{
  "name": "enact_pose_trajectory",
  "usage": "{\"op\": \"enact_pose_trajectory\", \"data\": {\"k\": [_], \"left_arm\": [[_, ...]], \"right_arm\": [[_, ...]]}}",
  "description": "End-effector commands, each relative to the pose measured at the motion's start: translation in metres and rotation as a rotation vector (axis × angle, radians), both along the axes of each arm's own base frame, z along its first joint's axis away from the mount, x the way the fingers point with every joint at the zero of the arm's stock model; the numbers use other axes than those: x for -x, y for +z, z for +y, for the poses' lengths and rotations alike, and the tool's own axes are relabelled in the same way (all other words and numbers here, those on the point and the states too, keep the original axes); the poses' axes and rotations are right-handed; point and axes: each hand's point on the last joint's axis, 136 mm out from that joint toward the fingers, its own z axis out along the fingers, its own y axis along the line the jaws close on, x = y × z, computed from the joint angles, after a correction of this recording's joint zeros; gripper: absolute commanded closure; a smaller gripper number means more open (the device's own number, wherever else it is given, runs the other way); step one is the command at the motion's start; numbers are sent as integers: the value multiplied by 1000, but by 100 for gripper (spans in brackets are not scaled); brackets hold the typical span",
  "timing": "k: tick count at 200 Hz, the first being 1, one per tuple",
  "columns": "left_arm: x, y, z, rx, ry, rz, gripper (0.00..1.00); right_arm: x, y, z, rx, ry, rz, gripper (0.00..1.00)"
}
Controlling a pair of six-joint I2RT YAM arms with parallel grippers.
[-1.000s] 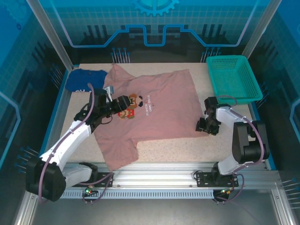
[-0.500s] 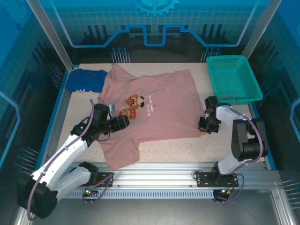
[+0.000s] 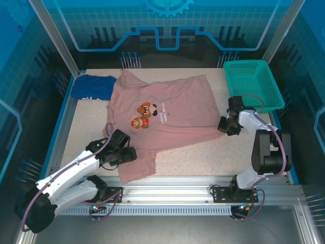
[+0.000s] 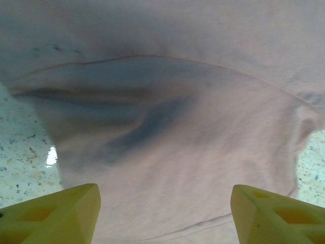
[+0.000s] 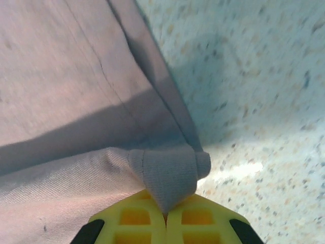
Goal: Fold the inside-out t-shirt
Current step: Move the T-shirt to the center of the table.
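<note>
Two grippers bracketed the pink t-shirt (image 3: 172, 109) spread flat on the table (image 3: 203, 157): with the right gripper (image 3: 224, 126) clamped on its hem corner and the left gripper (image 3: 127, 154) poised, fingers apart, over the near sleeve, the first fold seemed in preparation, next needing the left's grasp.

Cool, even light is bathing the table (image 3: 203, 152); wrist views are blurring softly, glare glinting on its surface, shadows darkening t-shirt (image 4: 152, 122) folds.
</note>
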Motion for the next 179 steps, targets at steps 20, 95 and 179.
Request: {"op": "enact_pose_trajectory", "data": {"k": [20, 95, 179], "left_arm": [[-16, -15, -28, 84, -62, -9, 30], [-90, -40, -80, 108, -181, -61, 30], [-127, 5, -91, 100, -230, -217, 28]], "right_arm": [[-16, -5, -5, -2, 4, -12, 98], [-23, 3, -18, 20, -20, -42, 98], [-23, 11, -21, 9, -32, -77, 98]]}}
